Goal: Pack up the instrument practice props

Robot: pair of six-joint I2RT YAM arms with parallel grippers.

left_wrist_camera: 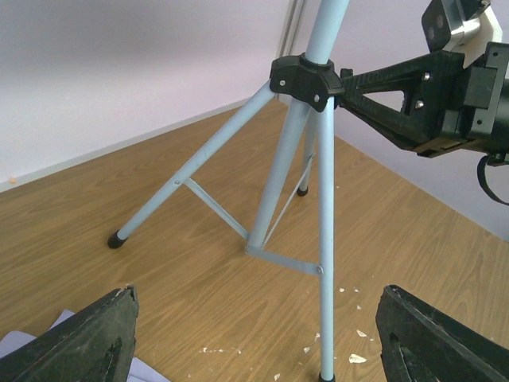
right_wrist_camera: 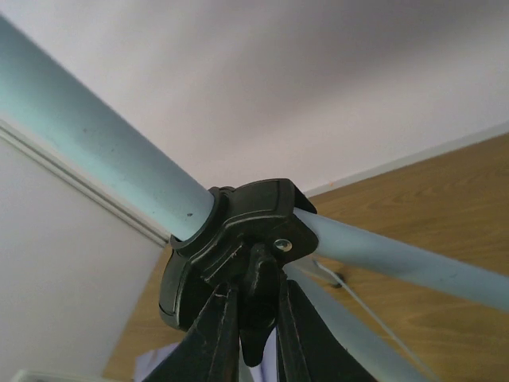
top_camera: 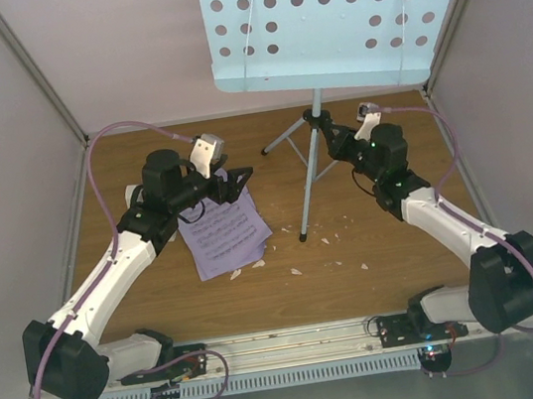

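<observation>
Three-legged music stand (top_camera: 320, 21), light but top-heavy: pinched at black hub (right_wrist_camera: 238, 239) by right gripper (right_wrist_camera: 253, 301), left gripper (left_wrist_camera: 256, 296) gaping empty.

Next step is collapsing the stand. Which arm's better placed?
Right. The right gripper is closed on the hub of the stand, where the legs meet. The left gripper is open, short of the stand, over the sheets.
</observation>
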